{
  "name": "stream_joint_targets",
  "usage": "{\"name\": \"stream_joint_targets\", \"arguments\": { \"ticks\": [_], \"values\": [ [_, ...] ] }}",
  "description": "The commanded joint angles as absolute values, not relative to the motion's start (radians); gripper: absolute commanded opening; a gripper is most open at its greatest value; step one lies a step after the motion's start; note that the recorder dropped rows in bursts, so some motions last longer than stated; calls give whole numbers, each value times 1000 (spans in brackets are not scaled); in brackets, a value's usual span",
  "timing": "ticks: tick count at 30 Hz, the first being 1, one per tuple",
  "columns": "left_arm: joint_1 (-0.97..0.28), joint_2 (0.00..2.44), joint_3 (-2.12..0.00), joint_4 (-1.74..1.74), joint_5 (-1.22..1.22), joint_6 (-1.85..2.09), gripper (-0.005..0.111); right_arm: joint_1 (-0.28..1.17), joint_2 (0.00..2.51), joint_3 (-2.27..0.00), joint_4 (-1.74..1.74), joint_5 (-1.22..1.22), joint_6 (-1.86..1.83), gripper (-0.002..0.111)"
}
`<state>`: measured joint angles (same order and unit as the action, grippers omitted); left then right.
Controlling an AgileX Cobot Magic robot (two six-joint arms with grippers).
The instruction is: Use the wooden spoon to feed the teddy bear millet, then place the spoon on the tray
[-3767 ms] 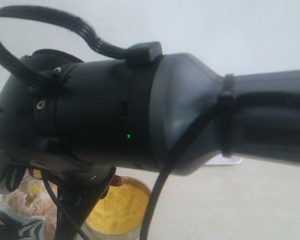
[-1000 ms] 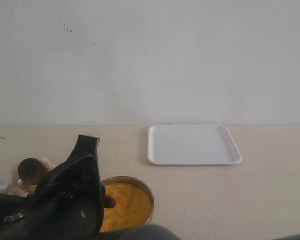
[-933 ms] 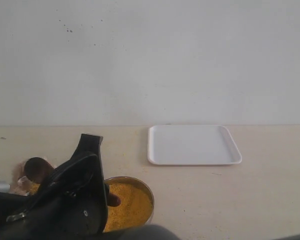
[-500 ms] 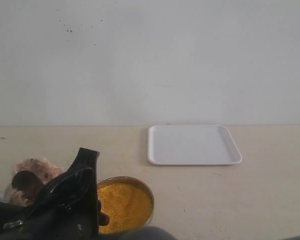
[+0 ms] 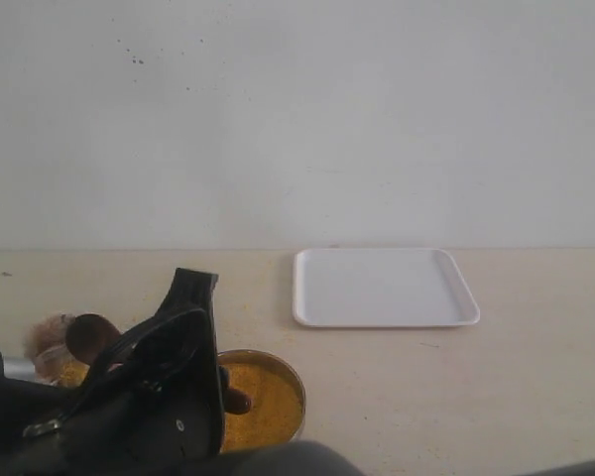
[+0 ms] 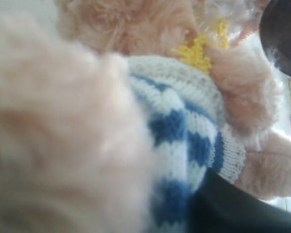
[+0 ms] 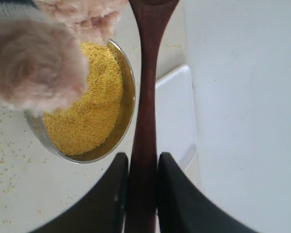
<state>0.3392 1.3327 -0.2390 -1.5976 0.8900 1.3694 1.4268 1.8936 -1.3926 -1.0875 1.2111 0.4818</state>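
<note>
The wooden spoon (image 7: 146,111), dark reddish-brown and slim-handled, is clamped by its handle between the right fingers (image 7: 117,194). It is held over the rim of the metal bowl (image 7: 129,92) of yellow millet (image 7: 87,116), its far end beside the fluffy teddy bear (image 6: 184,141). The right arm (image 5: 149,407) is stretched low across the tabletop (image 5: 496,397). The white tray (image 5: 382,288) lies well apart. The opening of the left fingers cannot be told.
</note>
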Motion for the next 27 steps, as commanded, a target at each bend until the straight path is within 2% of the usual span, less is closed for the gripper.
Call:
{"name": "stream_joint_targets", "arguments": {
  "ticks": [1, 13, 27],
  "values": [
    [337, 1333, -233, -1618, 909, 1366, 4, 1425, 1860, -1387, -1120, 1221, 459, 0],
    [337, 1333, -233, -1618, 909, 1366, 4, 1391, 1729, -1387, -1051, 1221, 355, 0],
    [337, 1333, -233, -1677, 909, 1387, 4, 1030, 1503, -1387, -565, 1090, 161, 0]
  ]
}}
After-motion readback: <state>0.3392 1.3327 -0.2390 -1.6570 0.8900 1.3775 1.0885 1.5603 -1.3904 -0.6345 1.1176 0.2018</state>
